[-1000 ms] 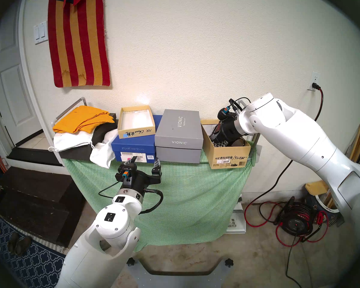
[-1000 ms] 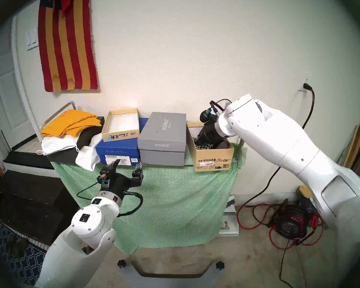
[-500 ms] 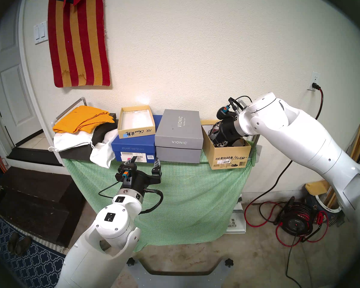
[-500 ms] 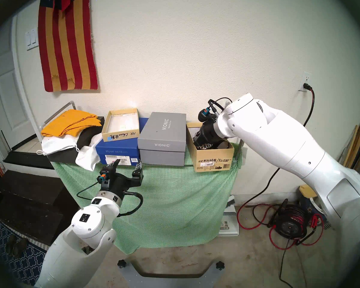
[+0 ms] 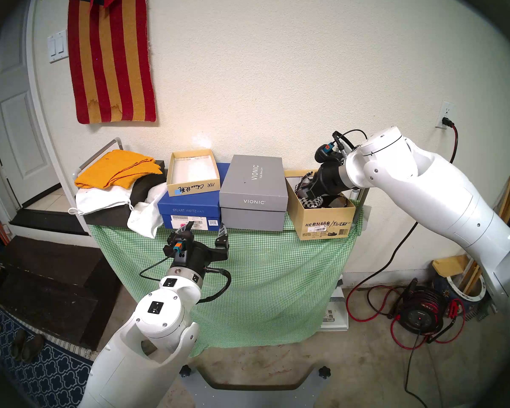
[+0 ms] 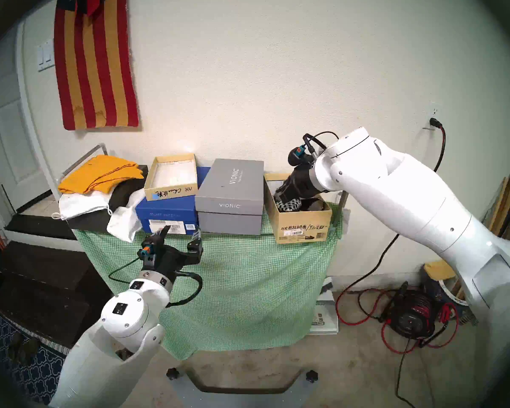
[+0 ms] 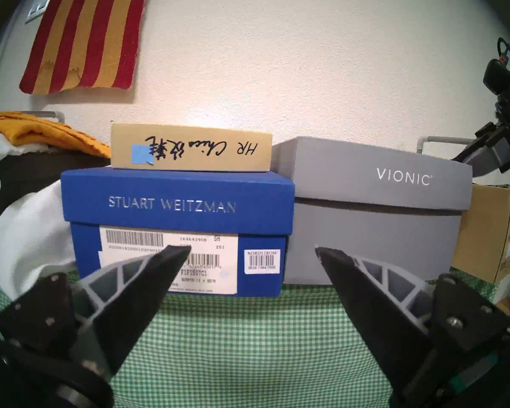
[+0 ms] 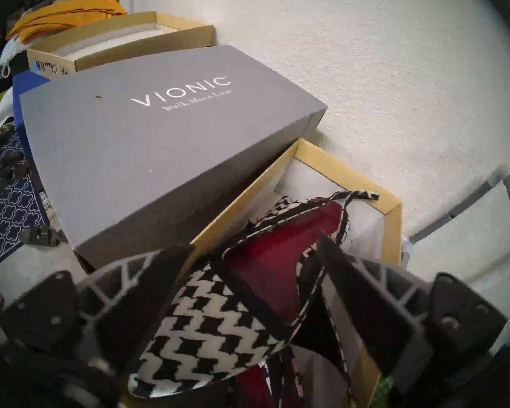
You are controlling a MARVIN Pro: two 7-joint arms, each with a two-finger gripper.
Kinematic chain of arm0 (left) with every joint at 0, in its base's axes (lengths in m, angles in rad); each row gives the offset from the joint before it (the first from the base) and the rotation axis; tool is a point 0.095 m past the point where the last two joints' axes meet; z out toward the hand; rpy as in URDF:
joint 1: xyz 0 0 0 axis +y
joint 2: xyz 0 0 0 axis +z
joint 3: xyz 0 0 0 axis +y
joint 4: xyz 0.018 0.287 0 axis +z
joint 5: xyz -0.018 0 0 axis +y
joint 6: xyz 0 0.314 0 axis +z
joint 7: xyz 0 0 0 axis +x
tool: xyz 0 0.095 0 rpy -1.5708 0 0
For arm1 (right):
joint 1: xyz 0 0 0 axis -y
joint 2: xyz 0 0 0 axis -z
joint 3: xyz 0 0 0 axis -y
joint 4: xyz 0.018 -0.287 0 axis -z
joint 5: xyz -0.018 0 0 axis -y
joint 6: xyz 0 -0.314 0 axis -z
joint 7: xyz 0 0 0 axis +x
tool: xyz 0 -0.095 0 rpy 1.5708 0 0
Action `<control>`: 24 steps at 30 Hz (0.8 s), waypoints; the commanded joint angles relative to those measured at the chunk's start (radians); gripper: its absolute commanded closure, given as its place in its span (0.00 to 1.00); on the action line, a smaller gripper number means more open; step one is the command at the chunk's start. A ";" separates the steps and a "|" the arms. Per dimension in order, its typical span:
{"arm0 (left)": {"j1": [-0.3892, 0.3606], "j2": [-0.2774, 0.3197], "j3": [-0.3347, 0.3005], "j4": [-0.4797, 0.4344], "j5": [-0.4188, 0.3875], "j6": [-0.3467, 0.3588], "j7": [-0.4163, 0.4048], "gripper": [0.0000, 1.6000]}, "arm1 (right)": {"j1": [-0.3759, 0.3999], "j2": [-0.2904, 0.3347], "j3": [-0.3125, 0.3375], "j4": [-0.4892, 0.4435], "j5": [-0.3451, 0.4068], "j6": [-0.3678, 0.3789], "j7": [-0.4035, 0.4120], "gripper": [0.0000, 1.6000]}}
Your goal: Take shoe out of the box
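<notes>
Desk (image 5: 248, 269), draped in green check cloth, is sitting unchanged against the wall. Right arm (image 5: 442, 198) is tilting up and back versus a second ago; wrist now sitting higher above the box rim. Left arm (image 5: 159, 307) is not moving at all.

VIONIC box (image 5: 252, 192) is staying mid-desk, touching the tan box on its right side. Blue Stuart Weitzman box (image 5: 189, 211) is still carrying the shallow tan box with blue sticker (image 5: 193, 172).

The box (image 5: 326, 220), open, HR scrawl on front, is sitting at the desk's right front corner, same spot.

Shoe (image 8: 218, 319), black-white houndstooth with red lining, is lying in the box: heel strap now poking above the rim at the back, toe end still inside the box. A second dark shoe (image 5: 337, 202) is lying in the box beside it.

Right tool (image 8: 256, 280) is clamped on the shoe, fingers pinching its upper from both sides. Left tool (image 7: 252, 251) is hanging wide apart, gripping nothing, pointing level at the blue and grey boxes from the desk's front edge.
</notes>
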 commanded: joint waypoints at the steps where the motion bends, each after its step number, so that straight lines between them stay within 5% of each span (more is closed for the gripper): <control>1: 0.000 0.001 -0.001 -0.001 0.000 0.000 0.000 0.00 | 0.040 0.014 0.023 0.029 0.056 -0.002 -0.053 0.00; 24: 0.000 0.001 -0.001 -0.001 0.000 0.000 0.000 0.00 | 0.091 -0.121 -0.035 0.303 0.262 -0.002 -0.177 0.00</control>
